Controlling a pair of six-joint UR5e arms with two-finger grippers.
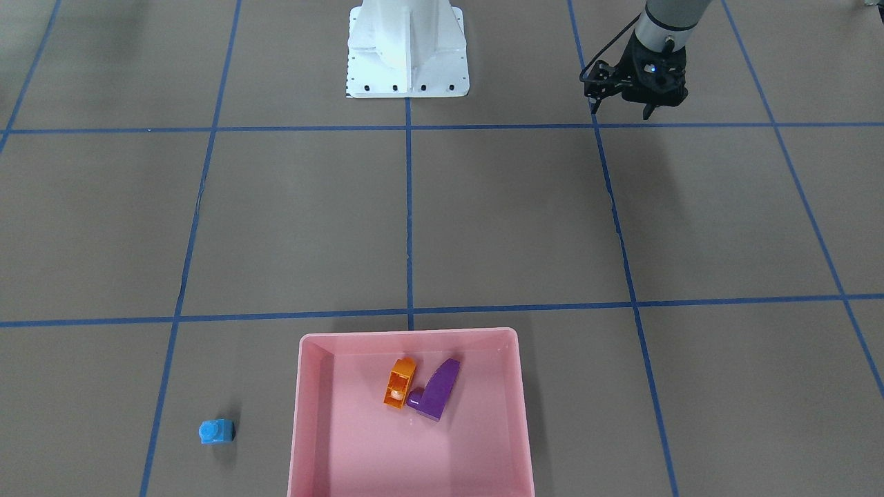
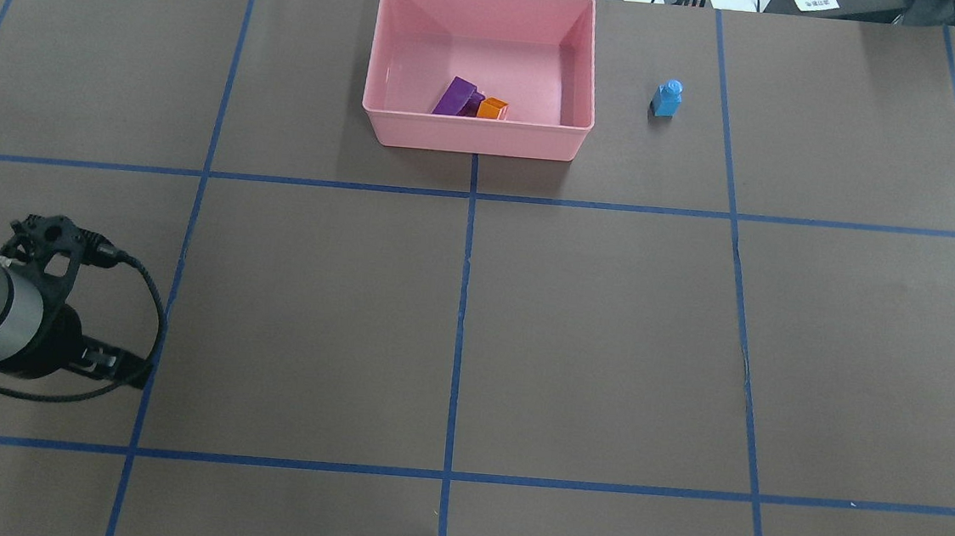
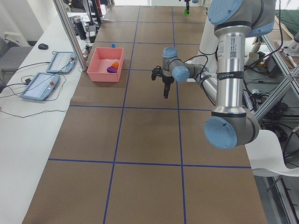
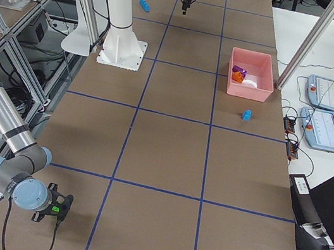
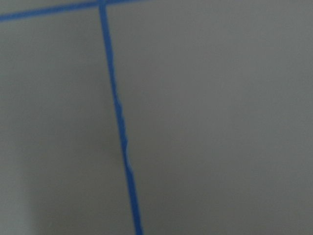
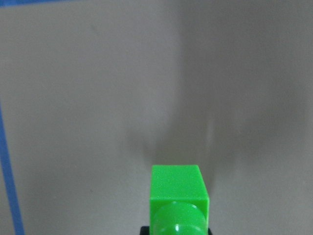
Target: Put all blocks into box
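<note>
While the pink box [image 2: 475,136] sits at the middle of the operators' edge of the tabletop [image 2: 608,338], only two blocks lie in it. The orange brick [image 1: 400,383] is on its side with the hollow face showing. The purple sloped brick [image 1: 436,392] touches it. Both are on the box floor, nearer the wall that faces the robot.

Small blue brick [image 1: 217,431]: outside the box, stud up, on the bare tabletop. It is beside the box on the side toward the robot's right end, apart from the wall and close to the operators' edge.

Long blue brick [image 4: 145,4]: seen only from the right-end camera, small. It lies flat toward the left end, near the robot's edge.

Left pincer [image 3: 165,92]: hangs above the left half of the tabletop, somewhat nearer the robot's edge, fingers pointing straight down. It carries nothing. The fingers are wide apart. Its wrist camera shows only brown surface and blue tape [image 5: 122,137], blurred.

Right pincer [image 4: 59,216]: low over the right end, by the robot-side corner. It is clamped on the green brick [image 6: 178,196], which is raised off the surface with one stud facing the wrist camera.

White robot base [image 1: 407,48]: at the middle of the robot's edge.
</note>
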